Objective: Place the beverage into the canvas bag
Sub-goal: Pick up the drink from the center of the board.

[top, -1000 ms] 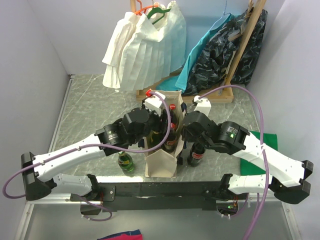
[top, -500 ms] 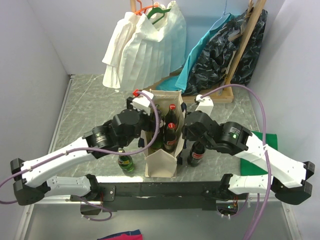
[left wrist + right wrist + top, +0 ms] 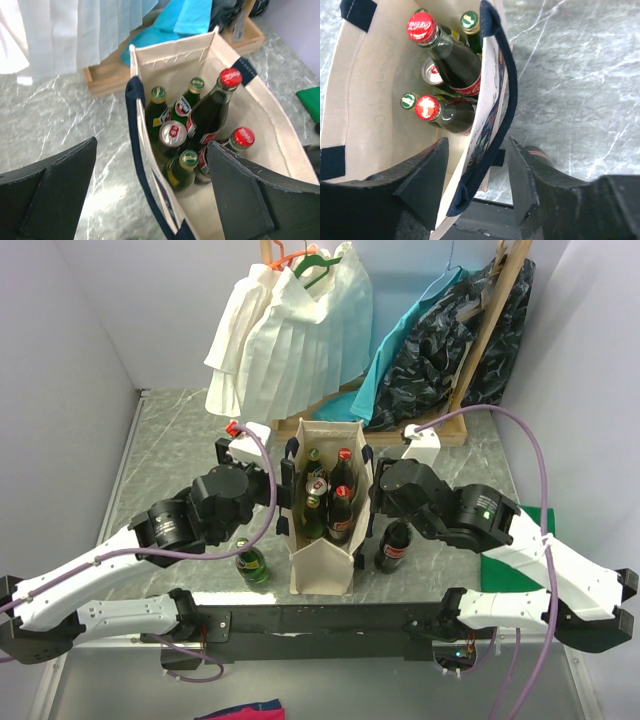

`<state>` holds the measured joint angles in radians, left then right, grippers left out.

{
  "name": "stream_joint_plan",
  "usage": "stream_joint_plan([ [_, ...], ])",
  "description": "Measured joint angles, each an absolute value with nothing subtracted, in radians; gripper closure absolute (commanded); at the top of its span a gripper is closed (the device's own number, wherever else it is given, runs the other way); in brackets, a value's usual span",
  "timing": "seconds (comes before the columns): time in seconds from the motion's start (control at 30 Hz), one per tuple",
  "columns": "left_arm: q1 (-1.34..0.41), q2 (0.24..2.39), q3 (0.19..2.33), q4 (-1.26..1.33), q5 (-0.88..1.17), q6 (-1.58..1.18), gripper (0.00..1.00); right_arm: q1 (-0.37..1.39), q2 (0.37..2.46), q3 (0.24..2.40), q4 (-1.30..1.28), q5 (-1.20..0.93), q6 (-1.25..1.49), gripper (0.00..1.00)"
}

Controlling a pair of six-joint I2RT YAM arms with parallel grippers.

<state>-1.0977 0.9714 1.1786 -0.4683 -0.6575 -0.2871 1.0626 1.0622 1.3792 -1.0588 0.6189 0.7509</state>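
My top camera: high behind near edge, looking down over whole table (image 3: 170, 440). My left wrist camera: close, above bag (image 3: 270, 115) from left. Right wrist: close, steeper, from right. All share bag interior.

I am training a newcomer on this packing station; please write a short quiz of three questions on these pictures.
1. True or false: a can sits in the bag among the bottles.
2. How many bottles stand on the table outside the bag?
3. What does the right pincer straddle? A) the bag's wall B) the can C) nothing
Key: 1 true; 2 two: green bottle, dark bottle; 3 A.
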Motion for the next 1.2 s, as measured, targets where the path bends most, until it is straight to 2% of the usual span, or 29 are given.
stream_joint_plan([
  [0.17, -1.098, 0.949, 1.179, -0.516, -0.669, -0.317, 0.04, 1.062, 1.043, 1.401, -1.081, 0.646, 0.739, 0.38],
  [0.4, -1.098, 0.926, 1.179, -0.559, -0.686, -0.335, 0.04, 1.057, 1.026, 1.411, -1.102, 0.675, 0.716, 0.15],
  [0.6, -1.098, 0.929, 1.190, -0.587, -0.685, -0.335, 0.04, 1.036, 0.999, 1.422, -1.113, 0.697, 0.684, 0.02],
  [0.93, -1.098, 0.947, 1.228, -0.656, -0.669, -0.353, 0.04, 0.955, 0.956, 1.422, -1.148, 0.679, 0.654, 0.00],
  [1.2, -1.098, 0.947, 1.229, -0.680, -0.656, -0.362, 0.04, 0.933, 1.002, 1.485, -1.277, 0.559, 0.653, 0.00],
])
